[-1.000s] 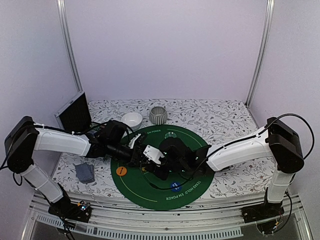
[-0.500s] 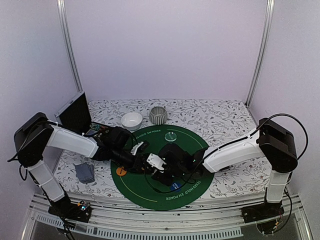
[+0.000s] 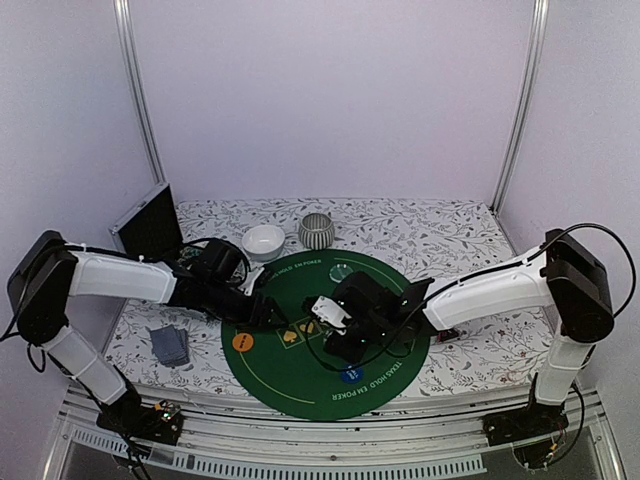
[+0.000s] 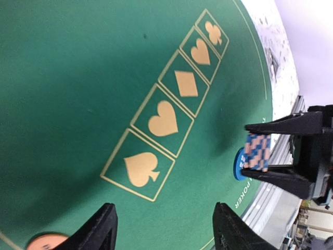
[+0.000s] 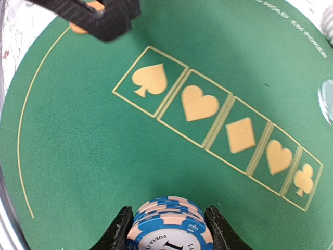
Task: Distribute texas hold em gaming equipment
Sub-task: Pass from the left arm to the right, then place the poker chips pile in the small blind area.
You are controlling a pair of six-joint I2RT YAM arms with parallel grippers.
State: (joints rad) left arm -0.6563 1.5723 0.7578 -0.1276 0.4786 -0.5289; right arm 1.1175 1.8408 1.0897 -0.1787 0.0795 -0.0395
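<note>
Looking at the top view first: the mat (image 3: 290, 392) fills the lower middle, with an orange disc (image 3: 242, 342) at its left edge, a blue disc (image 3: 350, 376) near the bottom and a pale green disc (image 3: 341, 271) near the top, so I'd say the buttons are already handed out. The cards (image 3: 170, 345) sit in one pile off the mat at lower left, so dealing looks undone. A white bowl (image 3: 264, 240) and a striped bowl (image 3: 317, 231) stand just behind the mat, and I can't tell what's in them. The left gripper (image 3: 272, 316) hangs over the mat's left half and the right gripper (image 3: 338, 345) over its middle, near each other but apart. What either holds is hard to make out from up there. Left wrist view clears it up: its own fingers (image 4: 99, 232) at the bottom edge are spread wide with only bare mat and the end of the suit boxes (image 4: 171, 109) between them, so nothing held. At the right of that frame the other gripper pinches a stack of chips (image 4: 256, 152), raised just over the blue disc as far as I can tell. Right wrist view: same stack at bottom centre, clamped between both fingers, suit boxes running diagonally above it, the left gripper poking in at upper left. My guess is roughly halfway: discs down, chips in hand but not placed, cards untouched.
</note>
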